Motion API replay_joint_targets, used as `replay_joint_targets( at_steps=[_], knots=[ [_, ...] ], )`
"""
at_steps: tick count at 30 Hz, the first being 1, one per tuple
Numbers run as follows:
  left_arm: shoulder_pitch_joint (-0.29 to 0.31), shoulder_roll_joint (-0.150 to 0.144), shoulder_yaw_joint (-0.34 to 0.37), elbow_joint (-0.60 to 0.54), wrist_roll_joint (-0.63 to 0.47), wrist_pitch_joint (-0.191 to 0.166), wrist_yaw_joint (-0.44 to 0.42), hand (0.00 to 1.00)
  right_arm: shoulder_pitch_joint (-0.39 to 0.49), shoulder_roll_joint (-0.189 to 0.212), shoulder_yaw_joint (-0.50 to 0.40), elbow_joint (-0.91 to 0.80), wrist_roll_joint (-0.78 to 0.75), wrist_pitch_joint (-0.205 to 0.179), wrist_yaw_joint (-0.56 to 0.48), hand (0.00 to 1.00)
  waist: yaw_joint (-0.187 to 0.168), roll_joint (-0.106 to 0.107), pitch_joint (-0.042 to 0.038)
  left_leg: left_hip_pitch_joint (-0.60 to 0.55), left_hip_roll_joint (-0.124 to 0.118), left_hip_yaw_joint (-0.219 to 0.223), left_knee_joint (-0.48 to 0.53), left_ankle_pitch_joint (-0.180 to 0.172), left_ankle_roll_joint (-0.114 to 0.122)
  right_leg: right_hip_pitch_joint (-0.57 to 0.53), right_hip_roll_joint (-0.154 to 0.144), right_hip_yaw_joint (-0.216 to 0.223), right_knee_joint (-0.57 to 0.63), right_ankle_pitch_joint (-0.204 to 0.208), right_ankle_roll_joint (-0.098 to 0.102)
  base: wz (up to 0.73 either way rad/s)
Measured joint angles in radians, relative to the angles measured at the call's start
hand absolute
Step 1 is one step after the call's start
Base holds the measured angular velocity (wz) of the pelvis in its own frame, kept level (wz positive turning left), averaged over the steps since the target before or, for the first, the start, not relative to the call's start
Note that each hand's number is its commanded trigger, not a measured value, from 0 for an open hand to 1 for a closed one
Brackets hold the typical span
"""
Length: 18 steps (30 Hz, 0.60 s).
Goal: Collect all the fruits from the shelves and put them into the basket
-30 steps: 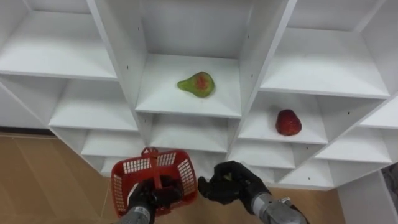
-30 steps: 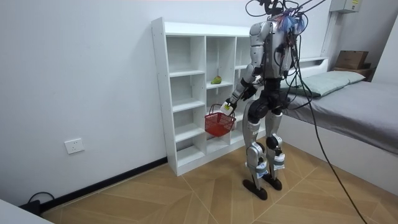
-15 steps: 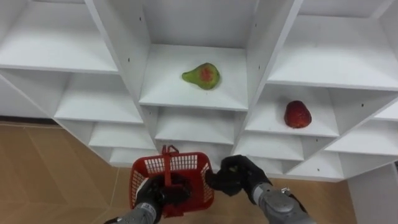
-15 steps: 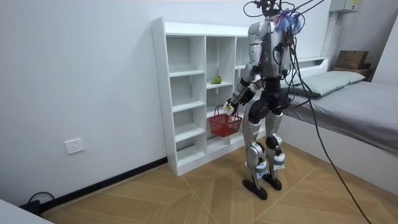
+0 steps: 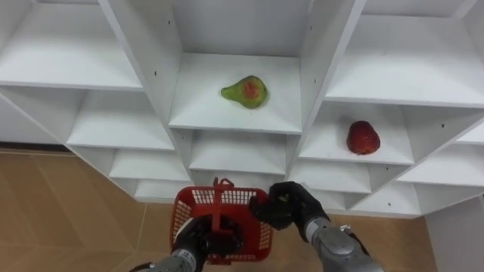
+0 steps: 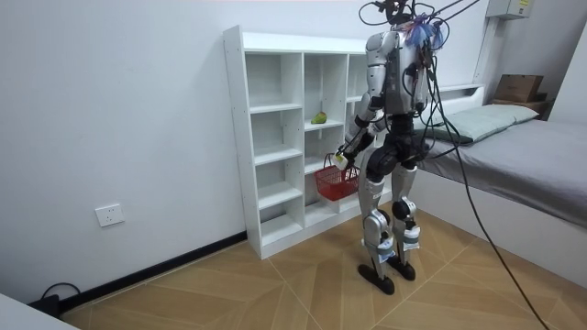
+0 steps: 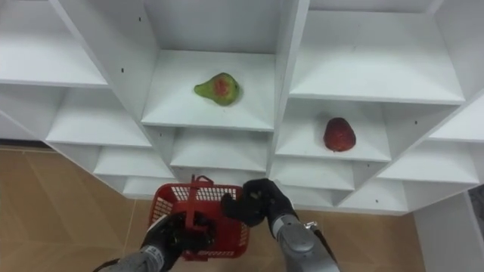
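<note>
Left eye view: one pear (image 5: 245,91), one red fruit (image 5: 363,138), one basket (image 5: 200,198).

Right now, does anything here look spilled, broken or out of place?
Nothing stands out. The pear and the red fruit lie whole on separate shelves of the closet. The red basket is held upright by the left hand, with the right hand at its rim.

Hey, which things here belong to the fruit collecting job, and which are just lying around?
Job: green pear, red fruit, white closet holding both, red basket in the left hand, right hand at its rim.
Lying about: bed, wall socket, brown box beyond the bed.
</note>
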State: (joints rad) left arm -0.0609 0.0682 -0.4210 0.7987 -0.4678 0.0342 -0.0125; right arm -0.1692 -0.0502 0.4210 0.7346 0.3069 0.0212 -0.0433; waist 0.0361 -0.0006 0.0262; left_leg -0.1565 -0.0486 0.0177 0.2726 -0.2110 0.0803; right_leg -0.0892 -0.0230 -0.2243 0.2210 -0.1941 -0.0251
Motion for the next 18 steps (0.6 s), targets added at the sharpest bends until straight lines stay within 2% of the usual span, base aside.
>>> replay_joint_targets(
  at_steps=[6, 18],
  knots=[
    [-0.01, 0.0, -0.034, 0.033, -0.001, -0.001, -0.023, 1.0, -0.024, 0.009, 0.015, 0.027, 0.059, -0.01, 0.003, 1.0, -0.002, 0.004, 0.0001, -0.001, 0.0, 0.003, 0.0, 0.0, 0.0, 0.001, -0.001, -0.014, -0.001, 0.0, 0.0, 0.0],
    [-0.015, -0.007, -0.036, 0.037, -0.009, -0.001, -0.04, 1.0, -0.027, 0.01, 0.038, 0.04, 0.154, -0.013, 0.043, 1.0, -0.002, 0.019, 0.0003, -0.005, 0.0, 0.001, 0.0, 0.0, 0.0, -0.002, -0.004, -0.025, -0.001, 0.0, 0.0, 0.0]
  ],
)
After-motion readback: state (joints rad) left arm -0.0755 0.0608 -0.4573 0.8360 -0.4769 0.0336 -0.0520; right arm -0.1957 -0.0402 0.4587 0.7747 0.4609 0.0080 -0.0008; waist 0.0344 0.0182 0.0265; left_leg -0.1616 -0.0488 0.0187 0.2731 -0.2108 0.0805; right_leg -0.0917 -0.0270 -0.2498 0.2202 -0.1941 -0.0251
